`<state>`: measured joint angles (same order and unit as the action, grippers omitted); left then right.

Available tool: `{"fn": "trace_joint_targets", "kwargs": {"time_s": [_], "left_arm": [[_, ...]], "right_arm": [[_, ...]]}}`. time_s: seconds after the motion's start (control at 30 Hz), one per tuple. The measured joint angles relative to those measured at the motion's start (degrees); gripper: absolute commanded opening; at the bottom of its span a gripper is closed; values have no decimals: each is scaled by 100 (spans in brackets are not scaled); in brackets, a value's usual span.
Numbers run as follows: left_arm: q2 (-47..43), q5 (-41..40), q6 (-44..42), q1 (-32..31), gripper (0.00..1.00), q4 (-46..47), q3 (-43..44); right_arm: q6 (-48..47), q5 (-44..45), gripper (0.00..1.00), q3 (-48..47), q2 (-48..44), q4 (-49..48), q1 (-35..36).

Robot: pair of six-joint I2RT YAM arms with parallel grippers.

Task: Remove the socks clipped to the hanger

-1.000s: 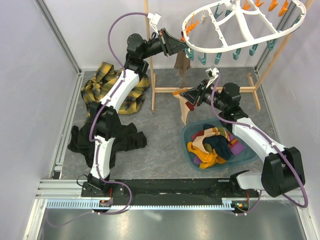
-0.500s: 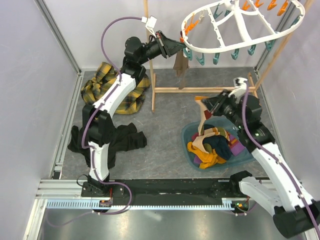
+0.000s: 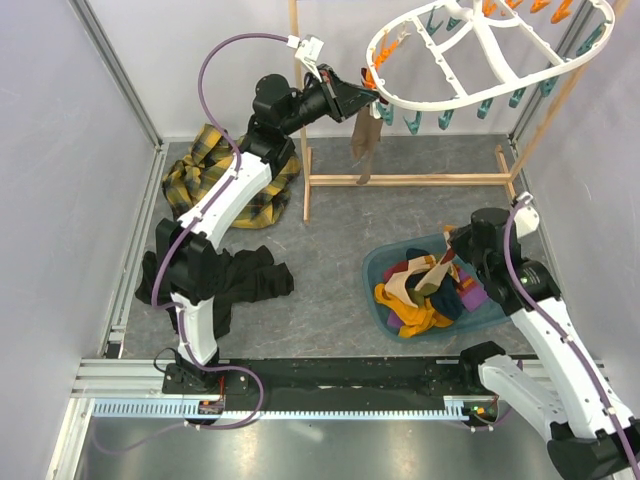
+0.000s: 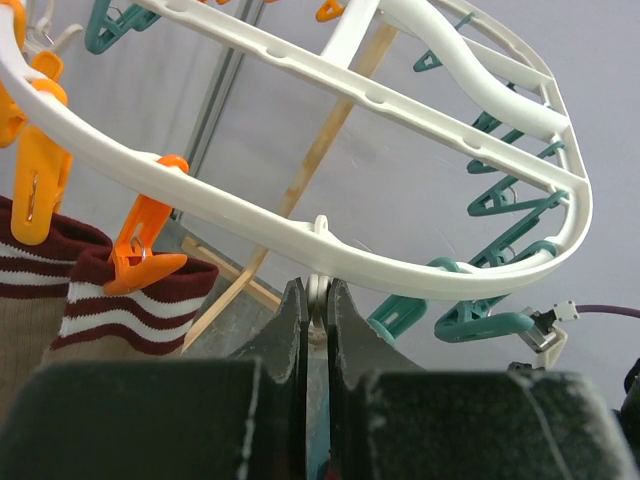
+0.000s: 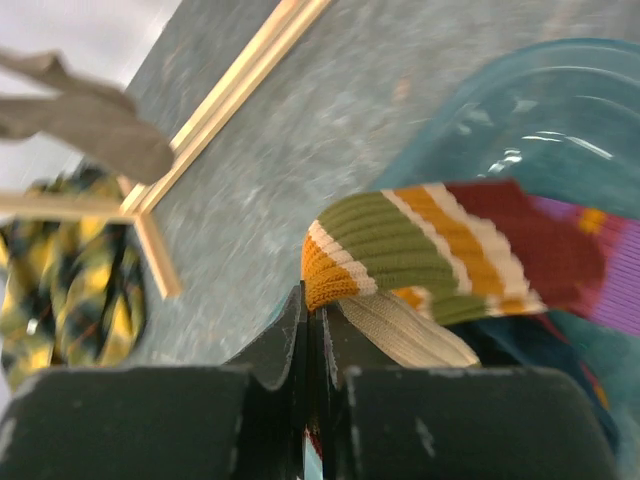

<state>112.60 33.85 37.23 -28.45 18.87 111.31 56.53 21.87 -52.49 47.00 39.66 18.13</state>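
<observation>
The white oval hanger (image 3: pixel 430 103) tilts over the back of the table, with orange and teal clips along its rim. My left gripper (image 3: pixel 375 97) is shut on a small white tab under the hanger's rim (image 4: pixel 400 275). An orange clip (image 4: pixel 145 245) holds a sock with a maroon-and-white cuff (image 4: pixel 100 310), which dangles below the hanger (image 3: pixel 362 140). My right gripper (image 3: pixel 455 233) is shut on the orange cuff of a green, orange and maroon striped sock (image 5: pixel 420 235). That sock hangs over the teal basin (image 3: pixel 375 272).
The basin holds several socks in a heap (image 3: pixel 420 300). A wooden frame stand (image 3: pixel 400 180) crosses the floor under the hanger. A yellow plaid shirt (image 3: pixel 215 175) lies at the back left and a black garment (image 3: pixel 225 280) in front of it.
My right gripper carried the striped sock from under the hanger, right and nearer, to over the basin. The left gripper kept its grip; the hanger shifted slightly.
</observation>
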Motion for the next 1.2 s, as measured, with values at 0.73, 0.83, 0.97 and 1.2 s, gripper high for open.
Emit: {"fn": "trace_joint_targets", "kwargs": {"time_s": [0.73, 0.83, 0.97, 1.2], "left_arm": [[-581, -24, -520, -238, 7, -297, -306], [-605, 31, -520, -273, 8, -297, -308], [-610, 125, -522, -363, 11, -302, -308], [-614, 120, -568, -623, 20, -315, -308]], "right_arm": [[459, 1412, 79, 549, -345, 1058, 0], [-48, 1381, 79, 212, -398, 890, 0], [-1139, 824, 78, 151, -542, 249, -4], [-3279, -925, 78, 1733, -809, -3536, 2]]}}
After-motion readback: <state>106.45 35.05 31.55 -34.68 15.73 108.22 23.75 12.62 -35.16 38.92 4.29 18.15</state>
